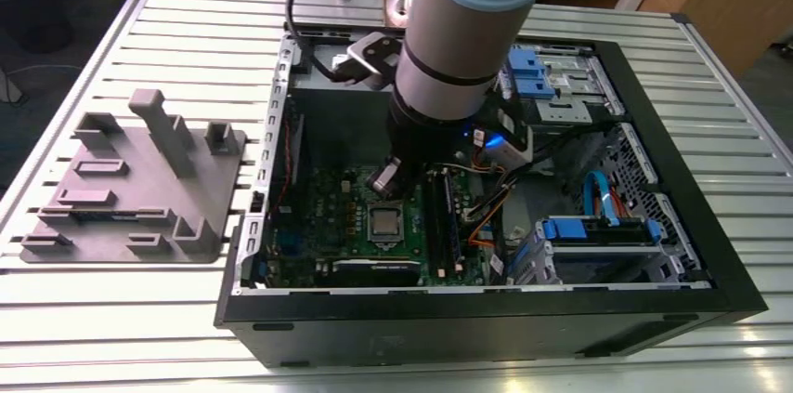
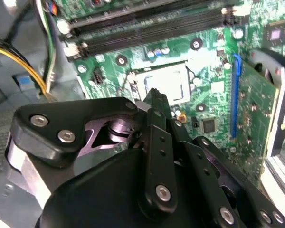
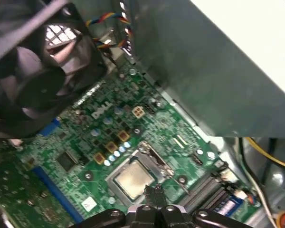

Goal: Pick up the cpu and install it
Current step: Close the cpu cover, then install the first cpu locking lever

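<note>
Silver-grey cpu lies flat on the green motherboard in the exterior view, directly beneath the arm. Second wrist view: end effector fingertips pressed together, gripping nothing, poised above the cpu. First wrist view: cpu sits square within the socket frame, apparently seated.

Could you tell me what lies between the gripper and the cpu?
Nothing; in the first wrist view the gripper hangs just over one edge of the cpu, and the gap is bare.
</note>
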You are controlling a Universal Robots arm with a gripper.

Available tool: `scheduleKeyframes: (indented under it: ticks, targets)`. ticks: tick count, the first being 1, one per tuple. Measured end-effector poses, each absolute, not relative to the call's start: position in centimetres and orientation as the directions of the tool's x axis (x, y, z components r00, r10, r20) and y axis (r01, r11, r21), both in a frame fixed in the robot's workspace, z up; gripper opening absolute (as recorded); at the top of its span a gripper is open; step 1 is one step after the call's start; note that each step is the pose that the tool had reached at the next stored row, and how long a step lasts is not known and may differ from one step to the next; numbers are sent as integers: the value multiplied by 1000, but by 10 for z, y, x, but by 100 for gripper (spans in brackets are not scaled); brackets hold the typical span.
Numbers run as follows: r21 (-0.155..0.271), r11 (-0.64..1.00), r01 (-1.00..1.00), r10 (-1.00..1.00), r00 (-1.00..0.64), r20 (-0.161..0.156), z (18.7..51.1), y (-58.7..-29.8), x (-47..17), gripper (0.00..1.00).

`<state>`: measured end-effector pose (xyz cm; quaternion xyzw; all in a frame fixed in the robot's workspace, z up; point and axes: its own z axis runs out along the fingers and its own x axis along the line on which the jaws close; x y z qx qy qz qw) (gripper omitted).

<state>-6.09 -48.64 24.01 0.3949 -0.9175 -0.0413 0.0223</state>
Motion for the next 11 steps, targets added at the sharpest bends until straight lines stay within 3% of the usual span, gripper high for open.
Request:
scheduleKeyframes:
  ticks: [11]
  targets:
    - [85,686,-723,-726,-687,18,240,-490,-66,10]
